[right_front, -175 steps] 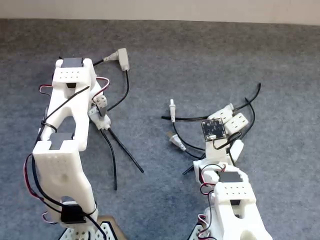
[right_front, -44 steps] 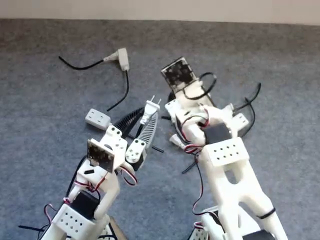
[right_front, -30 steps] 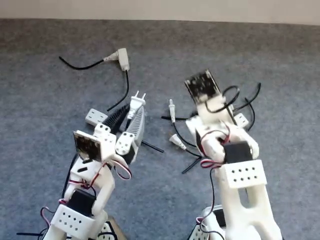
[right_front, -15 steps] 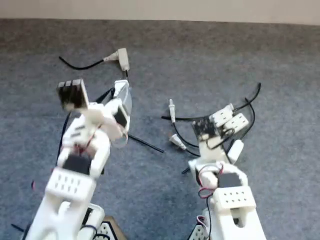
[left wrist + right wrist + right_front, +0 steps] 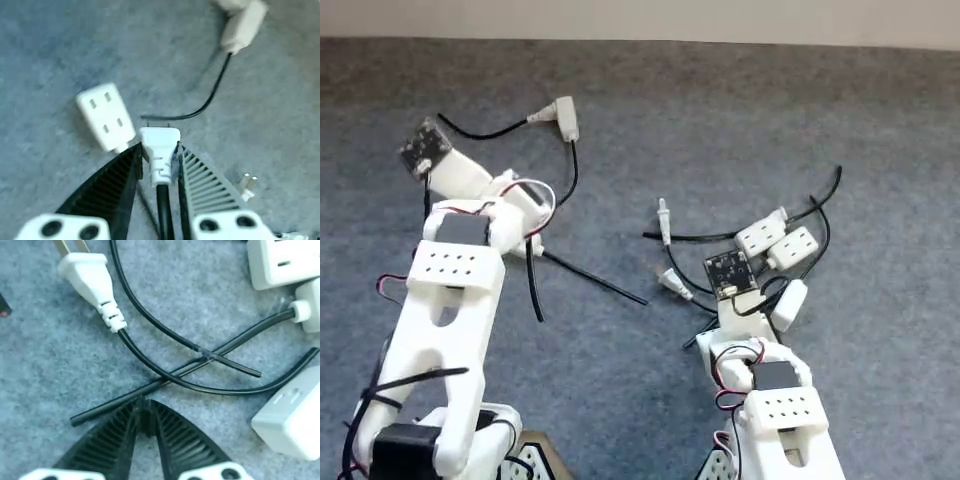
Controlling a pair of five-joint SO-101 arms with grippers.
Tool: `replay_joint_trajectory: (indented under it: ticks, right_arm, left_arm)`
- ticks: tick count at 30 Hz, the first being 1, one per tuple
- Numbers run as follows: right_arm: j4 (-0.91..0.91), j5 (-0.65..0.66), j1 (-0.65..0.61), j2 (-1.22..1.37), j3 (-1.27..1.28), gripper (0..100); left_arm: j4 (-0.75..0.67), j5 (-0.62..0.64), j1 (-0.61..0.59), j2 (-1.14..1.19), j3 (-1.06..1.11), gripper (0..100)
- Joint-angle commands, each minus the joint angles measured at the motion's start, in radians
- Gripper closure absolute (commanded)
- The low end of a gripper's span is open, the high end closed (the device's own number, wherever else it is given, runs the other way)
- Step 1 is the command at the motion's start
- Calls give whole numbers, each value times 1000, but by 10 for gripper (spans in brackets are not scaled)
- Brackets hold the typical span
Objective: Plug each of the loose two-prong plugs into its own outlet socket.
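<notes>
Pinching white plug (image 5: 160, 141), left claw (image 5: 159, 150) sits beside socket (image 5: 106, 116).

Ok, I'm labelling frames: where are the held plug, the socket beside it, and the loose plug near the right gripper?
held plug (image 5: 159, 150), left wrist view, white body.
socket (image 5: 106, 116), left wrist view, slotted face.
loose plug (image 5: 88, 275), right wrist view, white body.

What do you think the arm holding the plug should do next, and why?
Probably swing the plug sideways over the socket and tip its prongs down. The left gripper is shut on the plug, but the plug sits beside the socket rather than over it, and the socket lies on the carpet with its slots facing up.
</notes>
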Motion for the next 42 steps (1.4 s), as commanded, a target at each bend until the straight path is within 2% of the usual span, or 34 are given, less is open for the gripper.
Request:
replay_joint_trajectory:
  ticks: [1,4,7,9,11,17,21,29,31,34,42]
  right_arm:
    - [-58,-6,-10,-5,7,991]
    - [-62,-6,-10,-4,8,991]
    - [-62,-6,-10,-4,8,991]
    - [-62,-6,-10,-4,8,991]
    - [-62,-6,-10,-4,8,991]
    - [-62,-6,-10,-4,10,991]
    - [-62,-8,-10,-4,10,991]
    - [-62,-8,-12,-4,10,991]
    - [-62,-8,-12,-4,10,991]
    - [-62,-8,-12,-4,10,991]
    - [-62,-8,-12,-4,10,991]
  left_arm:
    - [130,8,-24,-22,-22,991]
    - [258,0,-42,-93,-50,993]
    - [338,150,-47,-148,-61,993]
    - [342,265,-48,-153,-56,993]
    - [339,325,-50,-153,-44,993]
    - [334,334,-79,-124,-51,993]
    - [304,336,-76,41,-163,993]
    - [489,342,-90,489,-593,993]
    - [552,405,-107,545,-667,993]
    - [605,474,-119,599,-730,993]
    - [600,470,-119,657,-777,993]
